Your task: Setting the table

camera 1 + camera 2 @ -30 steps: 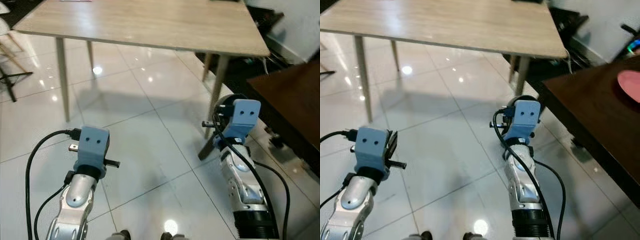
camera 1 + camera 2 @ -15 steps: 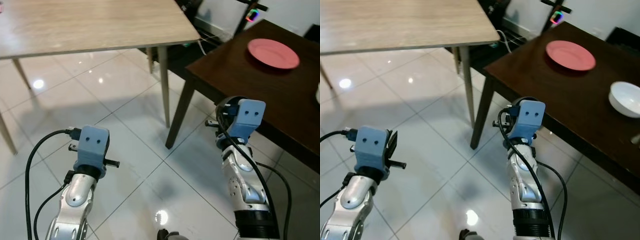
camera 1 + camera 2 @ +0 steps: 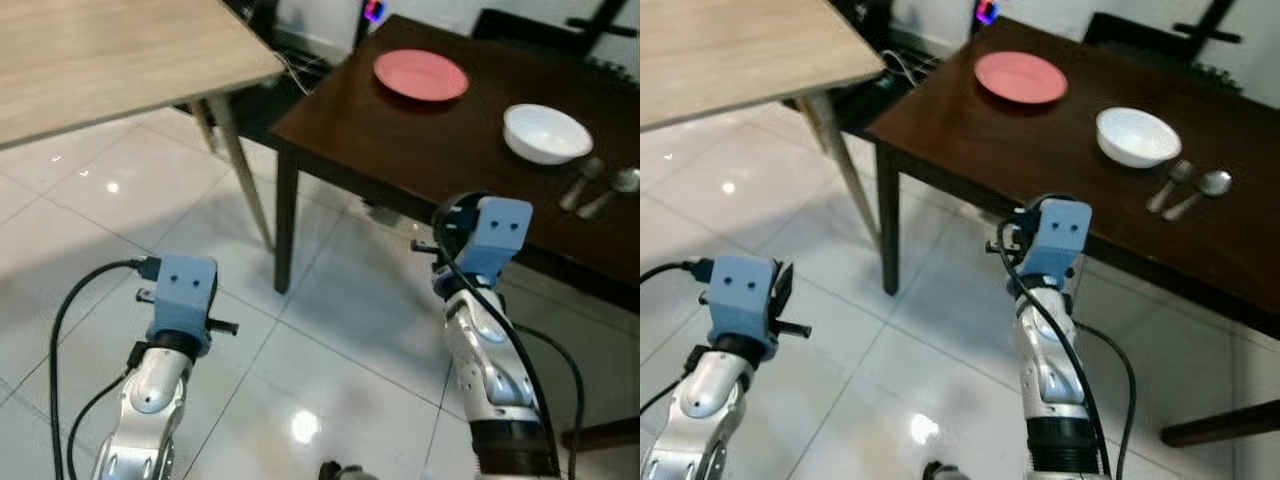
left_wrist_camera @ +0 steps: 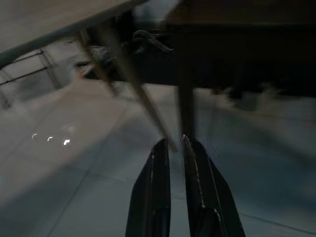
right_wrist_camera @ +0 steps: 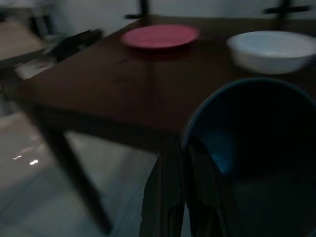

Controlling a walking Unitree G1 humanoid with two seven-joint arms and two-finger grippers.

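Observation:
A dark brown table (image 3: 400, 140) stands ahead on the right. On it lie a pink plate (image 3: 421, 75), a white bowl (image 3: 546, 133) and a fork and a spoon. My right gripper (image 5: 181, 148) is shut on the rim of a dark blue bowl (image 5: 256, 143), held just short of the table's near edge, at about tabletop height. In the eye views its blue wrist housing (image 3: 493, 235) hides the fingers. My left gripper (image 4: 173, 142) is shut with nothing in it and is held low over the tiled floor, pointing at the table legs.
A light wooden table (image 3: 100, 60) fills the upper left, its leg (image 3: 244, 195) close to the dark table's corner leg (image 3: 285, 230). Cables (image 3: 300, 70) lie between the two tables. A dark bar (image 3: 600, 435) crosses the floor at lower right.
The camera has swung to the right: the light table slid off to the left and the dark table with plate, bowl, fork and spoon came into view. Both arms kept their pose.

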